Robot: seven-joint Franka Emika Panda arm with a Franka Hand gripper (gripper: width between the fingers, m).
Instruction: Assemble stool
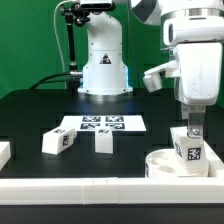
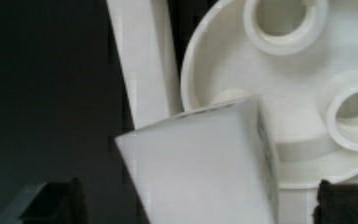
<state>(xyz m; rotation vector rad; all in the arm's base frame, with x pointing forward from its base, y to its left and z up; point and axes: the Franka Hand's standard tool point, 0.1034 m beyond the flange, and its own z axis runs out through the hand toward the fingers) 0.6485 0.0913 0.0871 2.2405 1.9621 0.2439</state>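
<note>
In the exterior view a white stool leg point(image 1: 188, 150) with a black-and-white tag stands upright on the round white seat point(image 1: 160, 163) at the exterior view's lower right. My gripper point(image 1: 190, 133) is right above it, fingers down around its top. In the wrist view the leg point(image 2: 202, 160) lies between my gripper's point(image 2: 197, 205) dark fingertips point(image 2: 51, 205), with a gap on each side, so the jaws stand open. Behind the leg the seat point(image 2: 247, 85) shows two round sockets point(image 2: 282, 25). Two more legs point(image 1: 58, 142) point(image 1: 103, 142) lie loose on the black table.
The marker board point(image 1: 102, 124) lies flat mid-table, behind the loose legs. A long white rail point(image 1: 80, 186) runs along the front edge and also shows beside the seat in the wrist view point(image 2: 140, 60). The arm's white base point(image 1: 104, 65) stands at the back.
</note>
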